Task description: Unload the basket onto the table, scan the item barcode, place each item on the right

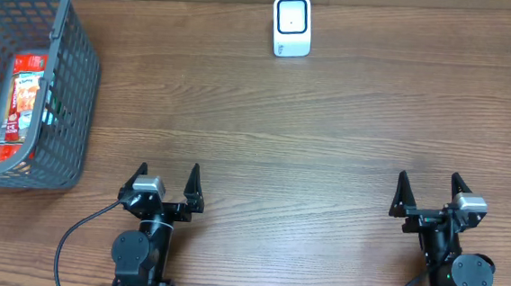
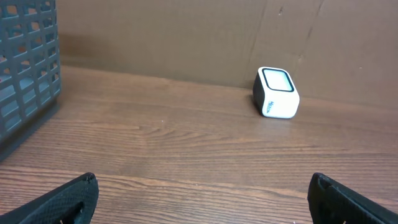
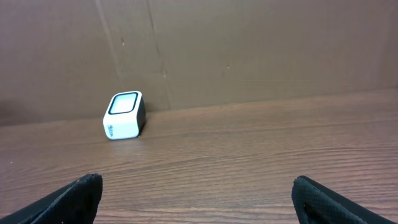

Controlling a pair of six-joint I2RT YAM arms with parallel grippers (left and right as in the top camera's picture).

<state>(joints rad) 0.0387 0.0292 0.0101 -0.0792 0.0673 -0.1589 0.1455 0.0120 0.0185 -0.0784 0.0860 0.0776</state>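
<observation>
Brown wood tabletop (image 1: 327, 148) carries it all. The red snack packet (image 1: 24, 104) lies inside the gray basket (image 1: 75, 76) at the left, its long side running front to back. It is ahead and to the left of the left end effector (image 1: 168, 175), which is nearer than the right end effector (image 1: 429, 187). Both stand wide apart and hold nothing. The white scanner (image 1: 292, 26) stands far back. Only the overhead view shows the packet; the left wrist view shows just the basket wall.

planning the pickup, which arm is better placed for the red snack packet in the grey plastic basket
Left, likely: the red snack packet lies in the grey plastic basket nearer the open left gripper; the open right gripper is far across.
</observation>
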